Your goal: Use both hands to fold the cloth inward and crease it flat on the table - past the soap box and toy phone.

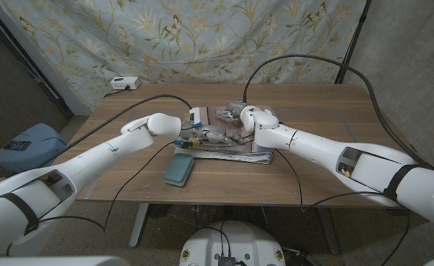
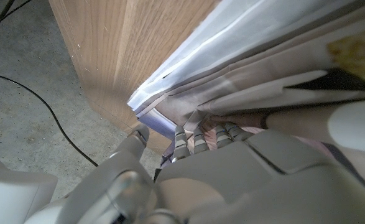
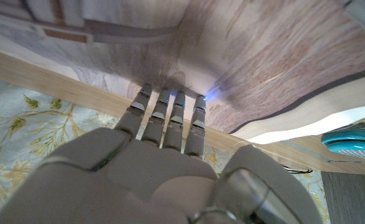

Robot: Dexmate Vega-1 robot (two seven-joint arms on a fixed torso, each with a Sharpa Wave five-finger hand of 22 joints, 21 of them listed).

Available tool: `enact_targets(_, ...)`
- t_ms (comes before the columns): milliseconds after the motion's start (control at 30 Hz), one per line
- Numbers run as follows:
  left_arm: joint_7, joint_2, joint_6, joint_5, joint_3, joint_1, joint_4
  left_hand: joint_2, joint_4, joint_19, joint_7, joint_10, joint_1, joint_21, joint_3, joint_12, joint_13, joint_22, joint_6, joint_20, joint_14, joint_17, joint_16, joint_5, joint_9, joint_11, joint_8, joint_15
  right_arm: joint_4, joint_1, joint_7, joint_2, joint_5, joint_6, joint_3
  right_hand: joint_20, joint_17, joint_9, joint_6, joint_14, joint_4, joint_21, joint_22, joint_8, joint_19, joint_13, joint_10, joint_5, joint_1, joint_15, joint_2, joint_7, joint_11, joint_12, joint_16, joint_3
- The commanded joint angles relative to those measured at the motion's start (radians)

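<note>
The pale striped cloth (image 1: pixel 228 150) lies folded in layers mid-table. My left hand (image 1: pixel 193 135) is at its left end; in the left wrist view the fingers (image 2: pixel 198 138) dig into the folds of the cloth (image 2: pixel 244 74) with the thumb under a corner. My right hand (image 1: pixel 244 115) reaches over the far side, and its straight fingers (image 3: pixel 170 118) press down on the cloth (image 3: pixel 244 56). The teal soap box (image 1: pixel 179 170) lies in front of the cloth, also seen as the soap box (image 3: pixel 355 142). A small colourful toy phone (image 1: pixel 185 142) sits by my left hand.
A white object (image 1: pixel 196 114) lies on the table just behind my left hand. A white power strip (image 1: pixel 125 83) sits at the far edge of the table. A blue bag (image 1: pixel 26 146) stands left of the table. Bare wood (image 1: pixel 327 118) stretches to the right.
</note>
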State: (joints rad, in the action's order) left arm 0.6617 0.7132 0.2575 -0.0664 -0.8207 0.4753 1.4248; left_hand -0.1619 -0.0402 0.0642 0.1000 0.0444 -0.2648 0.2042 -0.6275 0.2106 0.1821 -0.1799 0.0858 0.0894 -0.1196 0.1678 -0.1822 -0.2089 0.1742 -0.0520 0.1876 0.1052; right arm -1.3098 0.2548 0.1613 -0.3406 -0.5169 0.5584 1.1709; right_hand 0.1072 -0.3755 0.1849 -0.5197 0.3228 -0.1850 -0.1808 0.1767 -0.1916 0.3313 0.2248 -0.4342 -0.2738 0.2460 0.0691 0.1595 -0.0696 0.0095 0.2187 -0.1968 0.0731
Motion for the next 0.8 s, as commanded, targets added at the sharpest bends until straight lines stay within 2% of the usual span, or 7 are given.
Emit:
enact_targets(33, -0.014, 0.019, -0.005, 0.027, 0.03, 0.008, 0.028, 0.001, -0.004, -0.01, 0.001, -0.005, -0.011, 0.007, -0.002, -0.001, 0.002, -0.003, 0.009, 0.018, 0.004, 0.003, 0.0, 0.004, 0.004, 0.002, -0.001, -0.003, -0.093, 0.01, 0.017, -0.031, -0.011, 0.025, -0.016, 0.001, -0.001, 0.003, -0.003, 0.001, 0.002, -0.006, 0.001, -0.004, -0.003, 0.001, -0.003, -0.007, -0.011, -0.008, 0.017, -0.007, -0.004, 0.001, -0.004, 0.004)
enact_targets(367, -0.039, 0.059, -0.016, 0.045, 0.065, 0.043, 0.104, 0.001, -0.006, -0.011, 0.001, -0.006, -0.012, 0.007, -0.001, -0.001, 0.003, -0.003, 0.008, 0.018, 0.006, 0.003, 0.0, 0.004, 0.005, 0.003, -0.002, -0.003, -0.21, 0.022, 0.051, -0.066, -0.047, 0.098, -0.024, 0.012, 0.003, 0.003, -0.003, 0.001, 0.005, -0.007, 0.0, -0.005, -0.005, -0.002, -0.002, -0.009, -0.019, -0.007, 0.014, -0.006, -0.003, -0.002, -0.005, 0.004)
enact_targets(800, -0.068, 0.134, -0.049, 0.1, 0.134, 0.109, 0.227, -0.001, -0.008, -0.012, -0.001, -0.009, -0.014, 0.006, 0.0, -0.002, 0.003, -0.003, 0.009, 0.019, 0.01, 0.003, -0.001, 0.004, 0.005, 0.002, -0.002, -0.003, -0.353, 0.038, 0.1, -0.103, -0.095, 0.201, -0.031, 0.021, 0.009, 0.003, -0.004, 0.006, 0.01, -0.009, -0.001, -0.005, -0.003, -0.005, -0.004, -0.012, -0.026, -0.004, 0.009, -0.006, -0.001, -0.004, -0.007, 0.003)
